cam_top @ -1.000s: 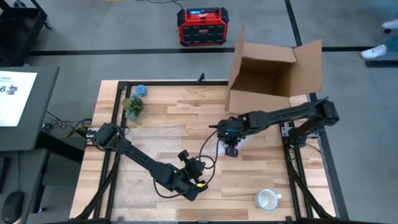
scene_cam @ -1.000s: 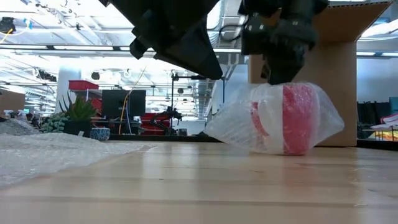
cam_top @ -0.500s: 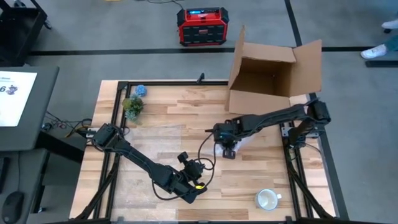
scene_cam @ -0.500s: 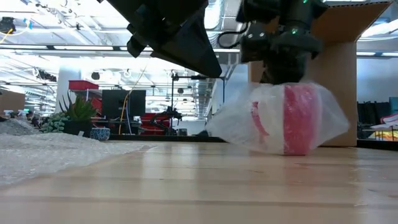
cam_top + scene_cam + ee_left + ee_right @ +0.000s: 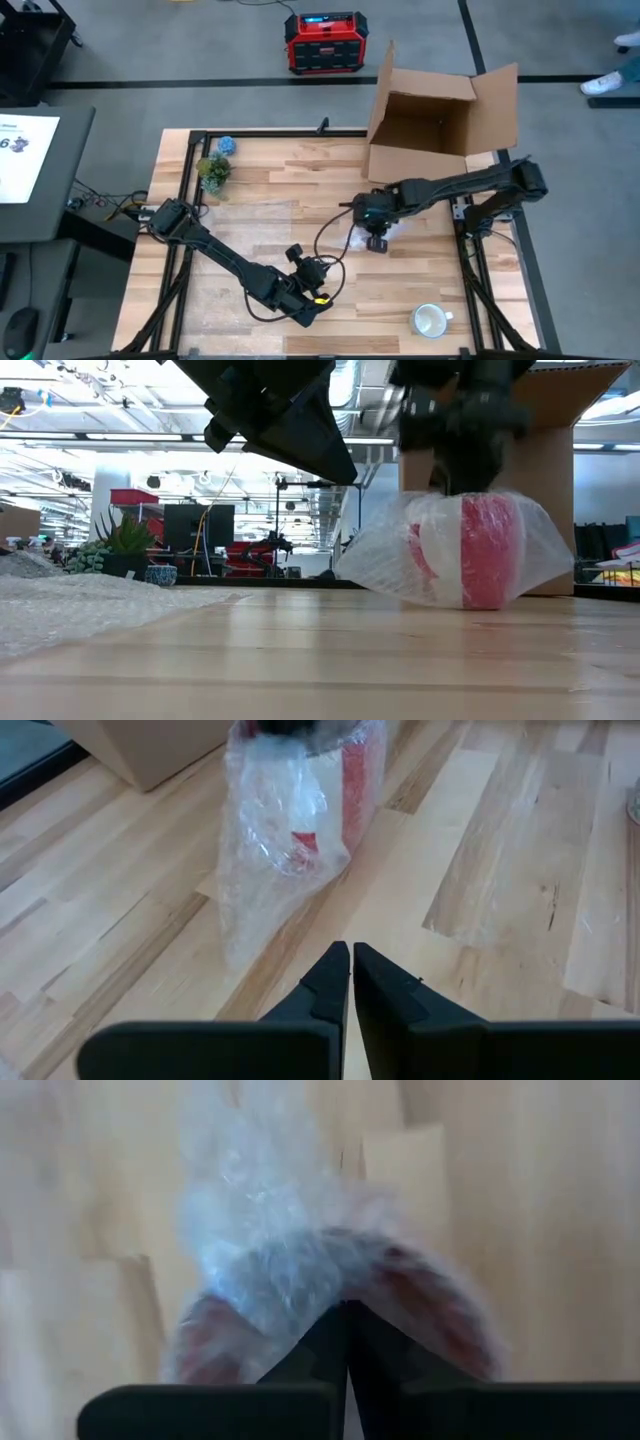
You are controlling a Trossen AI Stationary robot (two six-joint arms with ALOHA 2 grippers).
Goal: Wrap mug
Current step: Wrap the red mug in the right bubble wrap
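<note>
1. Sitting right of centre in the high view, the red mug wrapped in clear bubble wrap (image 5: 470, 550) rests on the wooden counter (image 5: 260, 200), just in front of the open cardboard box (image 5: 440, 115).
2. The right gripper (image 5: 376, 240) hangs directly over the mug, its fingers (image 5: 330, 1345) pressed together on a fold of the wrap.
3. The left gripper (image 5: 351, 960) waits at lower centre, fingers closed on nothing.
4. A white mug (image 5: 430, 320) stands at lower right.
</note>
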